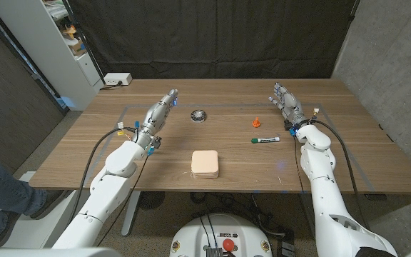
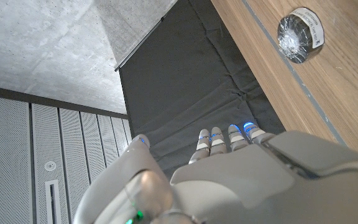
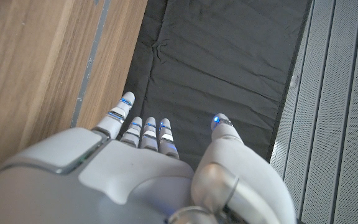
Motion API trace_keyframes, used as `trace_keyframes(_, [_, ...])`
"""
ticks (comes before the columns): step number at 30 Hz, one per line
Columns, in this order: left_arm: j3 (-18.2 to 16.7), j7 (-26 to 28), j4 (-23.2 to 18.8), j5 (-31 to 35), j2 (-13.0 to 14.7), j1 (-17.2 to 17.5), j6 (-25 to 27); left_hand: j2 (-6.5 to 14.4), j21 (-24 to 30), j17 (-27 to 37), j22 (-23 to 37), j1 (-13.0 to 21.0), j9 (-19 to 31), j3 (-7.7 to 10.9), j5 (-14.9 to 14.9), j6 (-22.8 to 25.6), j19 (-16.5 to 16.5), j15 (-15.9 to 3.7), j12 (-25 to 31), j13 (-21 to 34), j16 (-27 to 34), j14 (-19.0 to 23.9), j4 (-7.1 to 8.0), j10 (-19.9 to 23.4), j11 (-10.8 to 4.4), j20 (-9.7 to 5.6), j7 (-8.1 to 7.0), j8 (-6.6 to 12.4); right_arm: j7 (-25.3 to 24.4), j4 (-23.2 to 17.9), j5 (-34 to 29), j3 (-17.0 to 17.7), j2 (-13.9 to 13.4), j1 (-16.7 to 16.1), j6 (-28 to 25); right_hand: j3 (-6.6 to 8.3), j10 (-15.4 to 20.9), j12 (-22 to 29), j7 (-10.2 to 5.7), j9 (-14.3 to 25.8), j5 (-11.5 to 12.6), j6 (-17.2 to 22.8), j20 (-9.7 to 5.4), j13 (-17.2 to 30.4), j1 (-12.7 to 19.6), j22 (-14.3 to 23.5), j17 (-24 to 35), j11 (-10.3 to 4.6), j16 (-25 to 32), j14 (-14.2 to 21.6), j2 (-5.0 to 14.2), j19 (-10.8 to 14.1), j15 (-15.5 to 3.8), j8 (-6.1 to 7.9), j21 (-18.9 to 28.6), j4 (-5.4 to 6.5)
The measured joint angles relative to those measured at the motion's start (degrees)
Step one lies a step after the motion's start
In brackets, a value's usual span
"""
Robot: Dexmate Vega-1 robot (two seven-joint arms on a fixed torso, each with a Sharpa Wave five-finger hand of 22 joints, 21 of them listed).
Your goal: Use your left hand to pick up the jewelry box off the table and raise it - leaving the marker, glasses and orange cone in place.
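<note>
My left hand point(image 1: 159, 114) is empty with fingers straight, well back from the jewelry box point(image 1: 205, 163) at the table's point(image 1: 120, 135) near middle, so I'd swing it over and grip the box's sides, avoiding the marker point(image 1: 265, 140).

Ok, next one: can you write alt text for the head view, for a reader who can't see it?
A pale jewelry box sits untouched near the wooden table's front edge, between two robot arms. The left hand and right hand hold nothing. Farther back lie a roll of tape, an orange cone and a marker.
</note>
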Motion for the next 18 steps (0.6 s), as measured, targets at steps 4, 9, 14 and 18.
trace_keyframes(4, [0.11, 0.11, -0.47, 0.38, 0.01, 0.34, -0.31, 0.0, 0.0, 0.0, 0.0, 0.0, 0.0, -0.03, 0.0, 0.09, 0.0, 0.0, 0.0, 0.0, 0.0, 0.0, -0.36, 0.0, 0.0, 0.0, -0.09, 0.0, 0.08, 0.01, 0.12, 0.01, -0.06, 0.0, 0.06, 0.0, 0.0, 0.0, 0.0, 0.0, 0.0, 0.0, 0.0, 0.0, 0.0, 0.0, 0.0, 0.0, 0.0, 0.0, 0.0, 0.0, 0.0, 0.0, 0.0, 0.0])
trace_keyframes(9, [0.2, 0.12, -1.86, 0.41, 0.06, 1.47, -0.41, 0.22, 0.0, 0.0, 0.0, 0.22, 0.0, -0.07, 0.0, 0.09, 0.0, -0.17, 0.0, 0.0, 0.0, 0.43, -0.4, 0.31, -0.31, 0.0, -0.09, 0.0, 0.21, 0.01, 0.27, 0.01, -0.07, 0.0, 0.07, 0.0, 0.0, 0.0, 0.0, 0.0, 0.0, 0.0, 0.0, 0.0, 0.0, 0.0, 0.0, 0.0, 0.0, 0.0, 0.0, 0.0, 0.0, 0.0, 0.0, 0.0])
trace_keyframes(14, [0.2, 0.38, -2.63, 0.94, 0.07, 2.2, -1.39, 0.22, 0.0, 0.0, 0.0, 0.22, 0.0, -0.07, 0.0, 0.09, 0.0, 0.05, 0.0, 0.0, 0.0, 0.66, -0.4, 0.31, -0.31, 0.0, -0.09, 0.0, 0.29, -0.16, 0.34, 0.05, -0.12, -0.09, 0.08, 0.0, 0.0, 0.0, -0.1, 0.0, 0.0, 0.1, 0.0, 0.0, 0.0, 0.0, 0.0, 0.0, 0.0, 0.0, 0.0, 0.0, 0.0, 0.0, 0.0, 0.0])
trace_keyframes(18, [0.09, 0.62, -3.18, 1.19, 0.01, 2.76, -1.66, 0.22, 0.0, 0.0, 0.0, 0.22, 0.0, -0.07, 0.0, 0.52, 0.0, 0.05, 0.0, 0.0, 0.0, 0.66, -0.4, 0.31, -0.31, 0.0, -0.11, 0.0, 0.31, -0.2, 0.35, 0.05, -0.12, -0.09, 0.08, 0.0, 0.0, 0.0, -0.1, 0.0, 0.0, 0.1, 0.0, 0.0, 0.0, 0.0, 0.0, 0.0, 0.0, 0.0, 0.0, 0.0, 0.0, 0.0, 0.0, 0.0])
